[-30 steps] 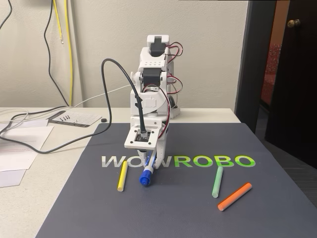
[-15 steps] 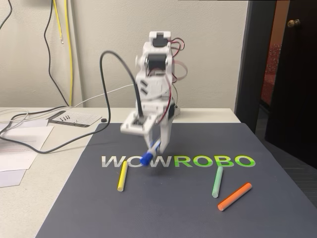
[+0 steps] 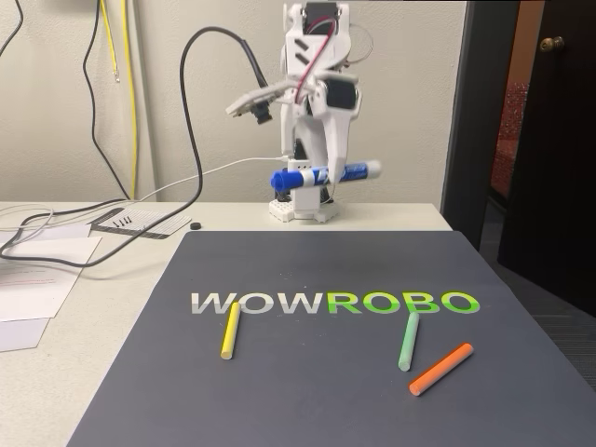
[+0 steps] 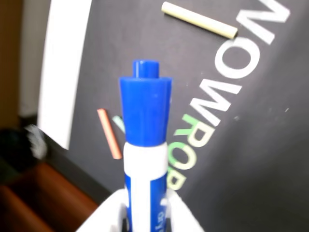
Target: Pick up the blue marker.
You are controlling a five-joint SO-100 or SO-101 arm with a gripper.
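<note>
The blue marker (image 3: 321,175), white-barrelled with a blue cap and label, hangs nearly level high above the back of the mat in the fixed view, cap to the left. My gripper (image 3: 326,182) is shut on its middle, the arm folded upright over its base. In the wrist view the marker (image 4: 145,145) stands out from the white fingers (image 4: 186,217) at the bottom edge, cap pointing up the frame, far above the mat.
On the dark WOWROBO mat (image 3: 307,391) lie a yellow stick (image 3: 229,331), a green stick (image 3: 409,341) and an orange stick (image 3: 441,369). Papers and cables (image 3: 56,251) cover the table's left. A dark door (image 3: 540,140) stands at the right.
The arm has lifted the marker off the mat, swung it up and back toward the base, and the marker has turned from cap to the front to crosswise, cap to the left.
</note>
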